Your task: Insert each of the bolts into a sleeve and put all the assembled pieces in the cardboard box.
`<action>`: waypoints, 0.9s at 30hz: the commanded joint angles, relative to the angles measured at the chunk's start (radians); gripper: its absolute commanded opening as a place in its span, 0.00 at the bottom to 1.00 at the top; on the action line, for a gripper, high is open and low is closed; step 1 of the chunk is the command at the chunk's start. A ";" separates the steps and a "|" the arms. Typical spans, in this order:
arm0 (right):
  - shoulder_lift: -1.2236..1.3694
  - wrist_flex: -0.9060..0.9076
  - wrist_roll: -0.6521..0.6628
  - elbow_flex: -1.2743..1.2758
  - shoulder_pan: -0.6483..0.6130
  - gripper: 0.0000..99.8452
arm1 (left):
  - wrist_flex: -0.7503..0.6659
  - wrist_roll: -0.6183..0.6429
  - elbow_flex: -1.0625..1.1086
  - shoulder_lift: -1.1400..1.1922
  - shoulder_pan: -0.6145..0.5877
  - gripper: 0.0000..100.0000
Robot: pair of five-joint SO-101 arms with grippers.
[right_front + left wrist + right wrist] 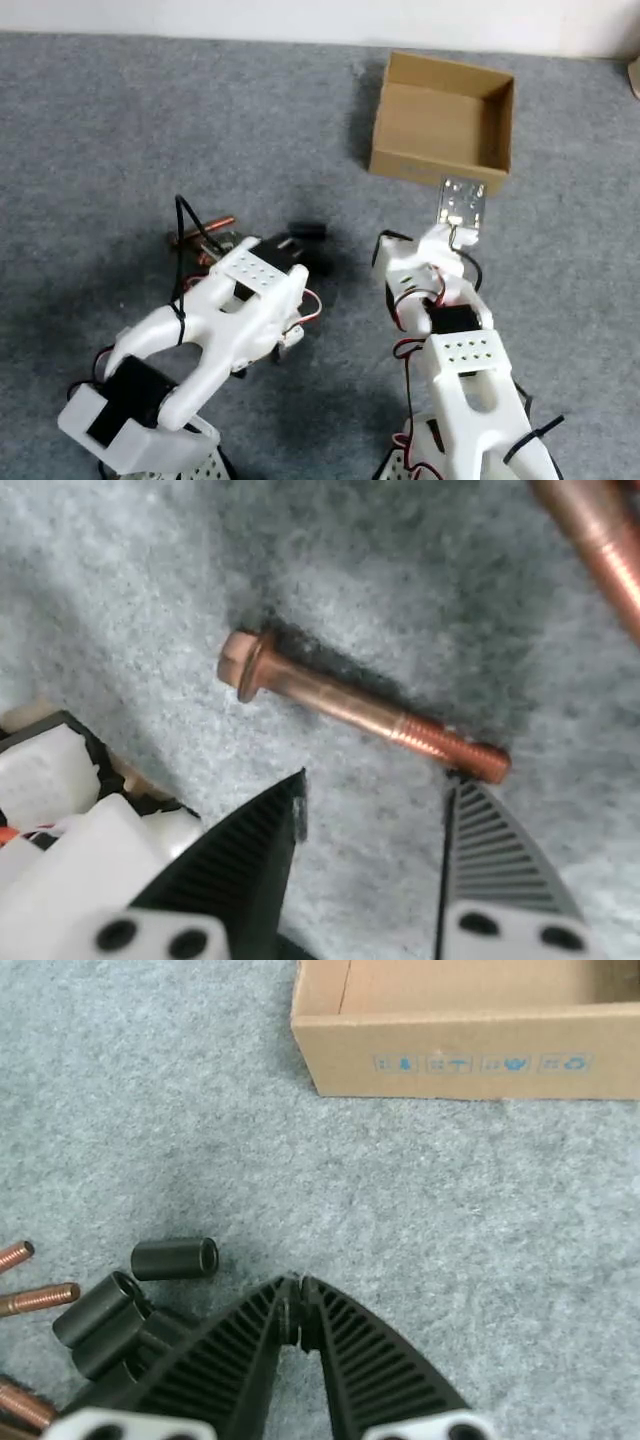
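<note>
Left claw (378,780) spread beside bolt (350,705), right claw (299,1295) closed

bolt (360,710) = coppery metal w/ slight sheen, threaded tip. sleeves (175,1258) matt black, smooth. cardboard box (460,1035) plain matt brown. table cover (450,1210) fuzzy grey cloth, felt-ish.

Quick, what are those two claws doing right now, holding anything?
Left gripper: jaws open, empty, near a copper bolt.
Right gripper: jaws shut, holding nothing.

Overhead view down, wrist views close over carpet (120,570), right shares box (450,1045)
</note>
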 commanded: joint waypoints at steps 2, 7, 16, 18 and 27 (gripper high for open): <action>-0.012 -0.021 -0.009 -0.008 -0.008 0.00 | -0.014 0.006 0.002 -0.016 -0.028 0.22; -0.012 -0.021 -0.009 -0.008 -0.008 0.00 | -0.086 0.006 0.001 -0.016 -0.202 0.22; -0.012 -0.021 -0.009 -0.008 -0.008 0.00 | -0.095 0.008 0.002 -0.018 -0.153 0.22; -0.012 -0.021 -0.009 -0.008 -0.008 0.00 | -0.081 0.008 -0.004 -0.025 -0.137 0.22; -0.012 -0.021 -0.009 -0.008 -0.008 0.00 | -0.071 0.008 -0.097 -0.025 -0.219 0.22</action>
